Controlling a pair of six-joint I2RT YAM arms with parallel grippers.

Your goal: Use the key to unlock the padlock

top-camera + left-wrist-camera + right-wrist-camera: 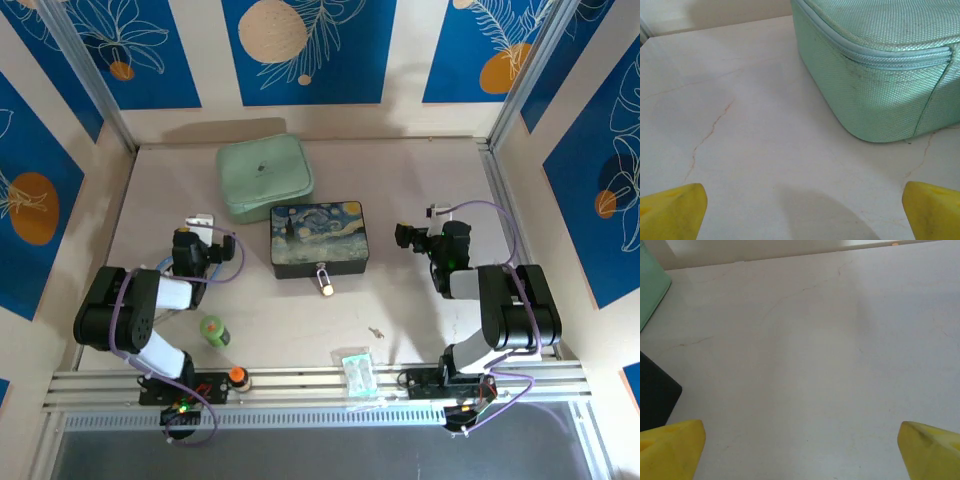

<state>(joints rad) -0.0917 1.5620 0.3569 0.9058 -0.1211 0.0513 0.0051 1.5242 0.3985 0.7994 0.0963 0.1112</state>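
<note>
The tiny brass padlock [326, 288] hangs at the front clasp of the starry-night painted box [318, 238] and rests on the table. The small silvery key [376, 331] lies loose on the table, in front and to the right of the padlock. My left gripper [200, 221] [802, 212] stands open left of the box, facing the green pouch, with bare table between its yellow fingertips [672, 210]. Right of the box, my right gripper [438, 213] [800, 447] is also open over bare table, its yellow fingertips [670, 447] far apart. Neither gripper holds anything.
A mint-green zipped pouch [262, 177] [880, 65] lies behind the box. A small green bottle [213, 330], an orange-capped item [237, 376] and a clear packet [358, 370] sit near the front rail. The box's dark corner [655, 400] shows in the right wrist view.
</note>
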